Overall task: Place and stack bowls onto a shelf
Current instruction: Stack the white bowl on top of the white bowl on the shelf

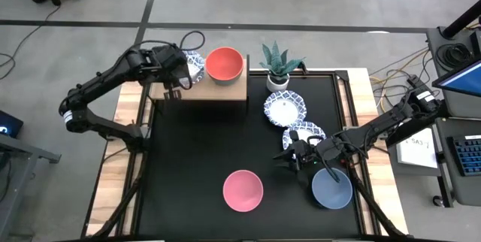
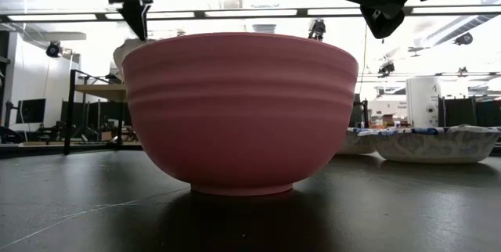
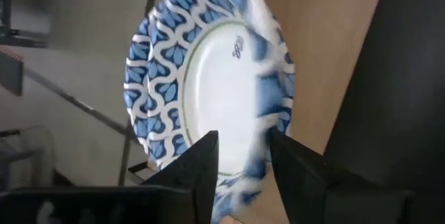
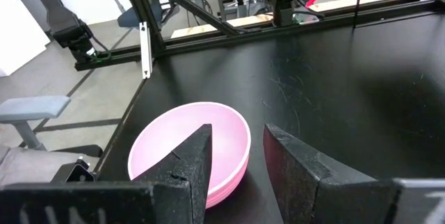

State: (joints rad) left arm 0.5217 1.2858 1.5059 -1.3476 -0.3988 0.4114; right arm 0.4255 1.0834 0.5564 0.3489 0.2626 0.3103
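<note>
The light-wood shelf [image 1: 214,92] stands at the table's far edge with the red bowl [image 1: 224,64] resting on its right half. A white bowl with a blue patterned rim [image 3: 201,78] sits at the shelf's left end [image 1: 195,66], partly past the edge. My left gripper [image 3: 243,161] is open over it, one finger on each side of the rim. My right gripper [image 4: 238,154] is open above the table [image 1: 285,156], right of the pink bowl [image 1: 243,190]. The grey-blue bowl [image 1: 331,188] lies beside it. Two more patterned bowls [image 1: 285,107] [image 1: 303,134] rest on the table. My left gripper comes from above, pointing down, with its fingers [image 3: 201,168] astride the patterned bowl's rim [image 3: 245,172]. The rim shows blurred in the gap, so I cannot tell whether either finger touches it.
A small white pot with a green plant [image 1: 278,68] stands just right of the shelf. In the low view the pink bowl [image 2: 239,111] fills the foreground. Bare black tabletop [image 1: 188,159] lies on the left half and in the middle.
</note>
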